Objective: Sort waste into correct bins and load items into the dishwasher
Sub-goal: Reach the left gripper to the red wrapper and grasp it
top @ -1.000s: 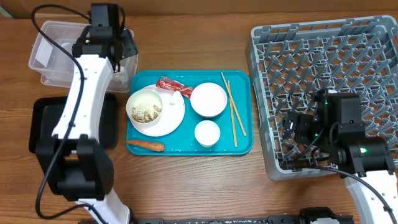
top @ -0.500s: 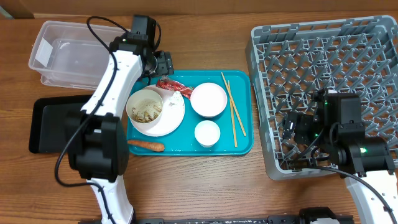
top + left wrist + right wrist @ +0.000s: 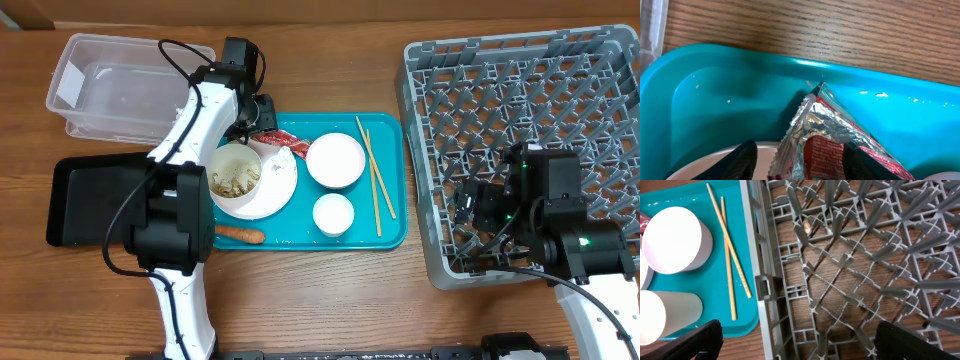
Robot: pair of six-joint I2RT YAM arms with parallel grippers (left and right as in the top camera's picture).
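My left gripper is open, low over the back left of the teal tray. The red shiny wrapper lies between its fingers in the left wrist view, next to the white plate's rim. A bowl of rice scraps stands on the plate. A white bowl, small cup, chopsticks and carrot lie on the tray. My right gripper hangs open and empty over the grey dish rack. I cannot make out the napkin.
The clear tub stands at the back left, with the black tray in front of it. The teal tray sits between them and the rack. The right wrist view shows the rack's wall, the chopsticks and the bowl.
My left gripper has moved from above the clear tub to the right and down onto the teal tray, and now straddles the red wrapper. The right arm has not moved.
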